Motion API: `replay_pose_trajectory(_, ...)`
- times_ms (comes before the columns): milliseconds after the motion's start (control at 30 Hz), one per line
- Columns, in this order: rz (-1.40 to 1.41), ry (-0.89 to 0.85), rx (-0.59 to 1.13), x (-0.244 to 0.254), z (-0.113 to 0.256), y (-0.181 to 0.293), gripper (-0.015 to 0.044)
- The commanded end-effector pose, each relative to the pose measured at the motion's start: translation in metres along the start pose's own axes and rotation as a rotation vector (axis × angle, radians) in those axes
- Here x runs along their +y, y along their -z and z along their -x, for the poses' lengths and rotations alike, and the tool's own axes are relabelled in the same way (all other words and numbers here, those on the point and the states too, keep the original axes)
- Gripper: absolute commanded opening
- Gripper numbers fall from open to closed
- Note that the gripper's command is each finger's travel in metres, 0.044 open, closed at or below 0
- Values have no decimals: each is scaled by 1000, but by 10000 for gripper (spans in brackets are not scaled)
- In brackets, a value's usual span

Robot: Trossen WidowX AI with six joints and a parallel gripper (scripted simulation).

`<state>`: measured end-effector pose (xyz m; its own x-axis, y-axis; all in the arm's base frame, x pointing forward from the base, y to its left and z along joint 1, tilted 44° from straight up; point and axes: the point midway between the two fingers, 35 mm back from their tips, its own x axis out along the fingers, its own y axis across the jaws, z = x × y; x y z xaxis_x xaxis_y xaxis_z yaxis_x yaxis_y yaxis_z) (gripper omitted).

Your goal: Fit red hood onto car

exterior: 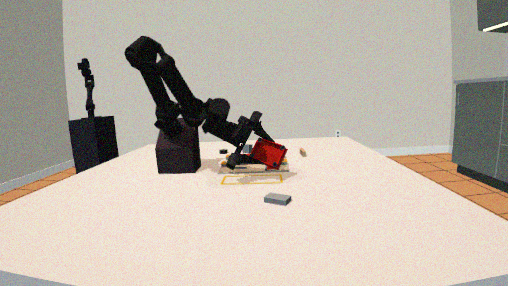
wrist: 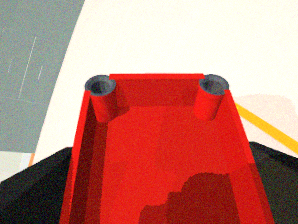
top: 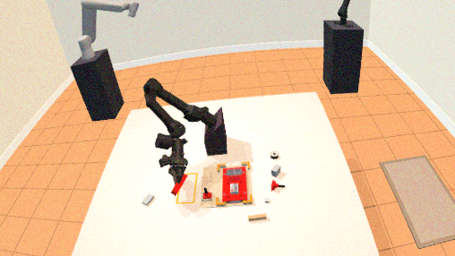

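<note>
The red hood (top: 179, 184) (exterior: 270, 153) (wrist: 160, 145) is held in the air, steeply tilted, left of the chassis in the top view. Its open inside faces the wrist camera, with two grey-rimmed corner bosses showing at its far end. My gripper (top: 178, 178) (exterior: 259, 150) (wrist: 161, 154) is shut on the hood, one finger along each long side. The red chassis (top: 227, 183) sits in the jig (top: 208, 172), with the engine block (top: 234, 188) on its deck. The pegs are too small to make out clearly. The hood hides most of the chassis in the exterior view.
A yellow outline (top: 195, 188) (exterior: 250, 183) (wrist: 270, 127) is on the table beside the jig. A red piece with a black stem (top: 207, 195) stands at the jig's left. A grey block (top: 148, 199) (exterior: 277, 199) lies farther left, a tan bar (top: 257, 217) in front, and several small parts right.
</note>
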<state>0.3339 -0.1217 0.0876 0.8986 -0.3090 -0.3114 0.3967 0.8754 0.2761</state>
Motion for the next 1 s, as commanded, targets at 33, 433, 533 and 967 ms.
replay_pose_trajectory(33, -139, 2, -2, 0, 0, 0, 0)
replay_pose_trajectory(433, -477, 2, -3, 0, 0, 0, 0)
replay_pose_trajectory(533, -562, 2, -3, 0, 0, 0, 0)
replay_pose_trajectory(967, -870, 1, -3, -3, -1, 1, 0)
